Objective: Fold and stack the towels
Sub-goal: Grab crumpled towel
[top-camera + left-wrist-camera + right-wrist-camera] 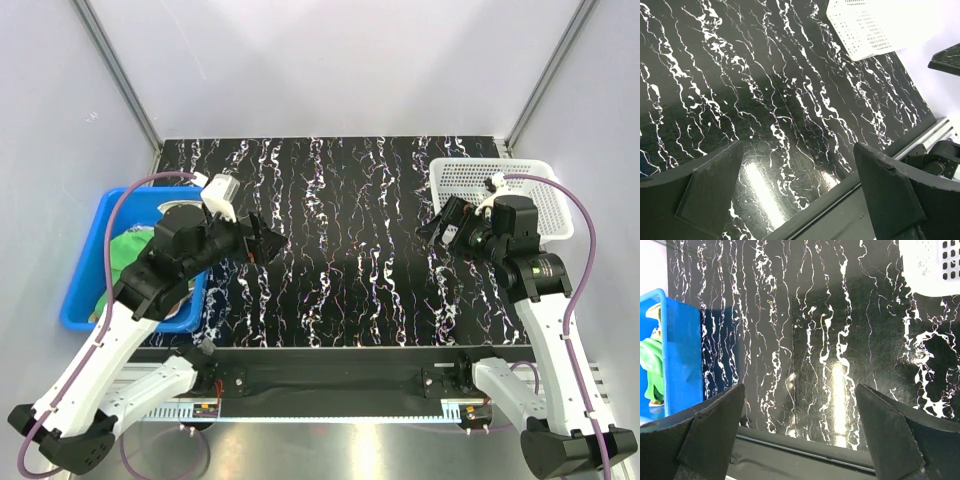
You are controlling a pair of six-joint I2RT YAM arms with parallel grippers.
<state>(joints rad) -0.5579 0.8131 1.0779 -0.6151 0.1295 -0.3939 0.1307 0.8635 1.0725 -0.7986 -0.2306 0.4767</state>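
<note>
Black marbled table (340,260) is the biggest thing, and we see no towel lying on it. A blue plastic bin (82,275) sits at its left edge and a white mesh basket (470,175) at the far right.

The left gripper (262,243) hangs over the table just beside the bin, fingers spread wide with nothing between them. The right gripper (440,228) hovers in front of the basket, also spread wide and empty.

The towels are in the bin. We see a crumpled green towel (122,250) partly under the left arm. The right wrist view also shows what looks like a pale yellowish cloth (654,315) above it. We cannot make out any others.

We judge them light, soft and floppy, not fragile. They will likely sag and bunch when lifted, and one may drag a neighbour along.

Best hold, we reckon, is to pinch a raised fold or corner of the top cloth. Once it lies flat on the table, take two adjacent corners, one per gripper. Folding has not begun yet.
</note>
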